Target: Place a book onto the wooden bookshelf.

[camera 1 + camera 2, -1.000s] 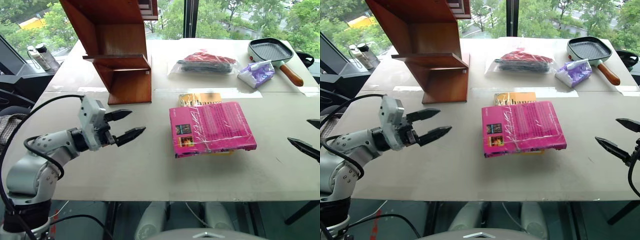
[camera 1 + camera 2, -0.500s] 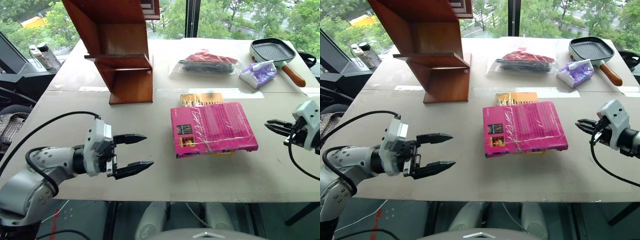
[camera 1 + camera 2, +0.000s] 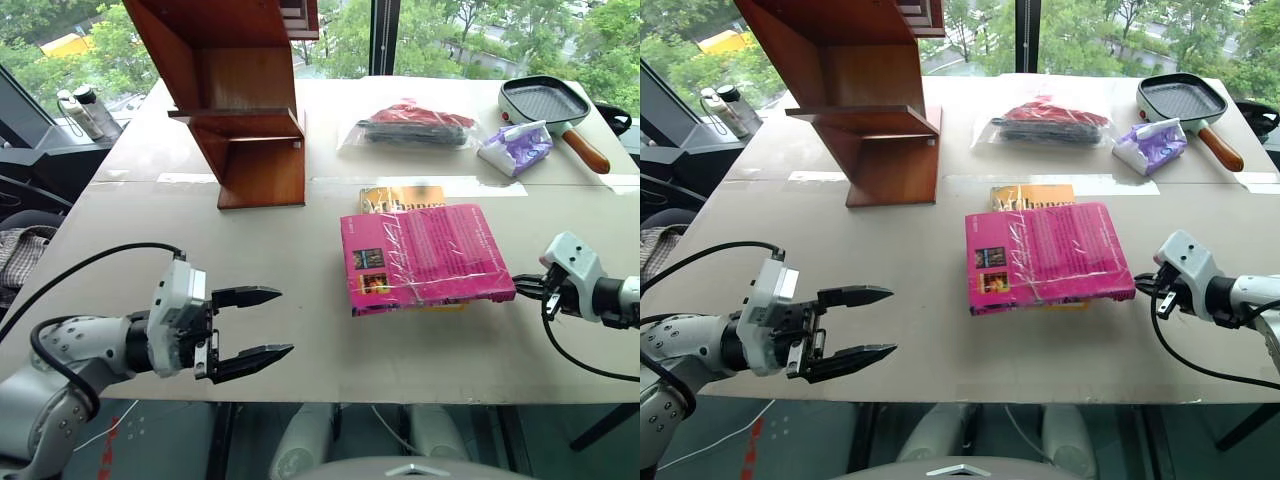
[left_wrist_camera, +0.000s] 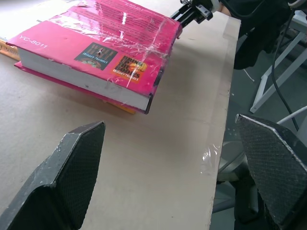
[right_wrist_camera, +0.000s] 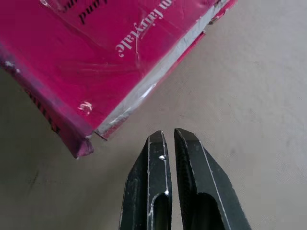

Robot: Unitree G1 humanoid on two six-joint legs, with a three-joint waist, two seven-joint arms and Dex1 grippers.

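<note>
The book [image 3: 425,257], magenta and wrapped in glossy plastic, lies flat at frame centre on a yellow book [image 3: 402,198]. The right gripper [image 3: 522,284], fingers pressed together, sits just beside its lower right corner. The left gripper [image 3: 252,325] gapes wide at lower left over bare table [image 3: 290,250]. The wooden bookshelf [image 3: 240,100] stands upper left.
</note>
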